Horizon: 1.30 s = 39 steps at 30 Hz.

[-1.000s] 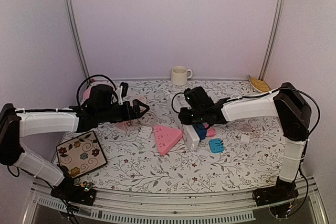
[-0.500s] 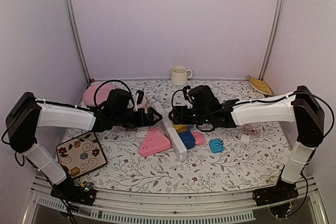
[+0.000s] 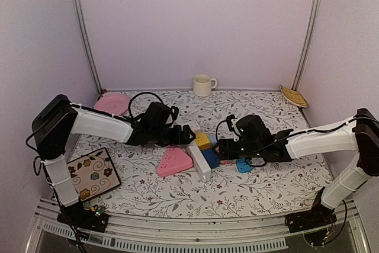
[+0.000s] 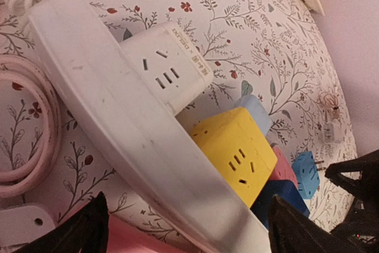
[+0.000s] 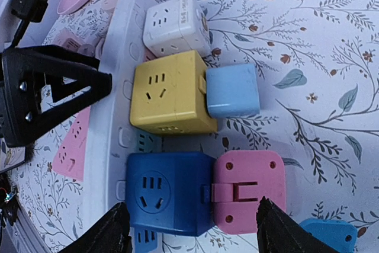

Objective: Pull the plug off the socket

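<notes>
A white power strip (image 3: 199,162) lies near the middle of the table (image 3: 266,124). Its long axis runs diagonally, the far end toward the far-left corner and the near end toward the near-right corner. Three cube adapters sit in a row against its right-hand side, with their socket faces turned up. The white cube (image 5: 176,25) is farthest back, then the yellow cube (image 3: 203,141), and the blue cube (image 3: 211,158) is nearest the front edge. A light blue plug (image 5: 232,90) sticks out of the yellow cube toward the table's right edge. A pink plug (image 5: 249,188) sticks out of the blue cube the same way. Whether the cubes' prongs are seated in the strip cannot be seen. The left gripper (image 3: 188,136) reaches in from the left at the strip's far end, its fingers spread wide on either side of the strip and clamped on nothing. The right gripper (image 3: 222,149) comes from the right, level with the blue cube and pink plug, its fingers (image 5: 106,235) apart and gripping nothing. A pink triangular socket (image 3: 173,162) lies just left of the strip, and a small cyan plug (image 3: 243,166) lies loose to the right of the pink plug.
</notes>
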Each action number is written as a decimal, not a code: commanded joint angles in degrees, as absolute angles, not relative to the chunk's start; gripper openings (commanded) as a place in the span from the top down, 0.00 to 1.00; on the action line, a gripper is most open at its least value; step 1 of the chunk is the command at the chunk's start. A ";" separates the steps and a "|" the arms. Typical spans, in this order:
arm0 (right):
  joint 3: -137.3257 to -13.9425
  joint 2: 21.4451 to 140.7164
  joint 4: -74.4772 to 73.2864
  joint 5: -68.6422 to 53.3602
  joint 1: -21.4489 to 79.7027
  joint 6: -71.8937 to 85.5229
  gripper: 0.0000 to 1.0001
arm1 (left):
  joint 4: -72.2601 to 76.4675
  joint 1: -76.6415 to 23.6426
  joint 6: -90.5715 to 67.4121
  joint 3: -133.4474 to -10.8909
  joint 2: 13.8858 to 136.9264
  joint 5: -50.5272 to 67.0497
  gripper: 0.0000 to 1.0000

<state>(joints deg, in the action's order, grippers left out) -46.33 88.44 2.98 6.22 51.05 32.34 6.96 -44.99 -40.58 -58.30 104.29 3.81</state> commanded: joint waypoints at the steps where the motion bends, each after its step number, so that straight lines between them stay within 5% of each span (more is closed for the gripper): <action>1: -43.71 84.90 4.60 6.14 51.21 33.40 0.25 | 4.22 -46.54 -39.11 -64.78 108.46 1.63 0.11; 13: -43.78 84.73 3.92 9.17 51.11 33.98 0.25 | -3.72 -46.70 -31.35 -80.30 119.71 0.70 0.32; 20: -43.43 81.47 1.82 11.57 49.61 32.90 0.24 | -5.30 -49.41 -31.13 -75.48 114.95 -0.37 0.14; 25: -43.46 80.23 1.02 12.07 48.77 32.17 0.23 | -4.25 -51.85 -32.46 -70.89 112.24 -2.46 0.13; 29: -42.95 79.57 0.78 12.41 48.60 32.23 0.23 | -3.56 -52.05 -33.80 -69.00 111.35 -3.52 0.23; 35: -42.30 79.62 0.46 11.82 48.13 32.21 0.23 | 2.50 -47.48 -36.17 -63.18 110.13 4.06 0.61; 39: -42.84 80.59 0.56 10.53 47.91 32.23 0.23 | 8.36 -44.10 -38.01 -59.49 109.11 11.87 0.70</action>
